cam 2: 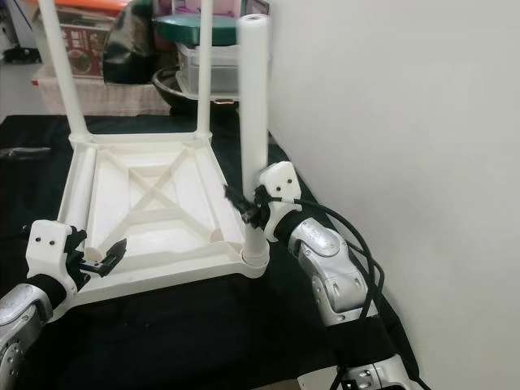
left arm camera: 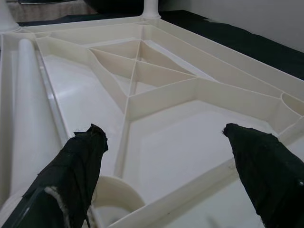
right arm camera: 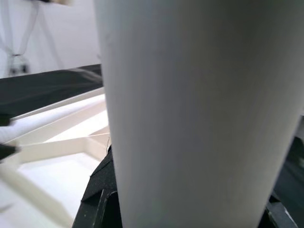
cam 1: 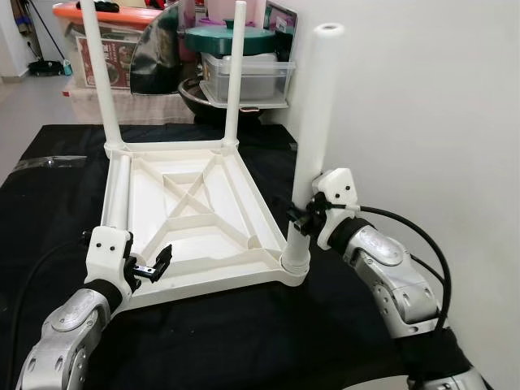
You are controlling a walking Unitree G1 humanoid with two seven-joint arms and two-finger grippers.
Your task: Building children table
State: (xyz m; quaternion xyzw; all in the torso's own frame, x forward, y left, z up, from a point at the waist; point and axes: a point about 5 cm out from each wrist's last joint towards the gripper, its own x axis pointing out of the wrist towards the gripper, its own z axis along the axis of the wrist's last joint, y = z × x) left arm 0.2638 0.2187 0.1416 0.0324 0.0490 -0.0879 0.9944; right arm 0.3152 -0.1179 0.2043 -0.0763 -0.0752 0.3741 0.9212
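Behind the black desk (cam 1: 244,341) sits a stack of storage: a clear plastic bin (cam 1: 244,77) topped with a dark green lid (cam 1: 227,36), and to its left a big clear tub (cam 1: 106,57) under an orange lid (cam 1: 106,12), printed packaging showing through its wall. What the clear bin holds, I cannot tell.

Front and centre, the white children's tabletop (cam 1: 195,219) lies upside down on the black cloth, ribbed underside facing up, its long axis running away from the robot toward the bins. Two legs stand upright in the far corners: the far left leg (cam 1: 99,73) and the far right leg (cam 1: 234,73), both pointing straight up.

Over to the right pincer (cam 1: 302,215): it is pinching the near right leg (cam 1: 313,130) low on its shaft, and that leg stands vertical with its foot in the near right corner socket (cam 1: 294,264). In the right wrist view the white leg looms between the black fingers (right arm camera: 102,190).

A fourth leg (cam 1: 118,191) lies flat along the tabletop's left edge, long axis parallel to that edge.

The left pincer (cam 1: 154,264) hovers at the near left corner, fingers (left arm camera: 76,166) spread wide with nothing between them, above the round socket (left arm camera: 114,190) there.
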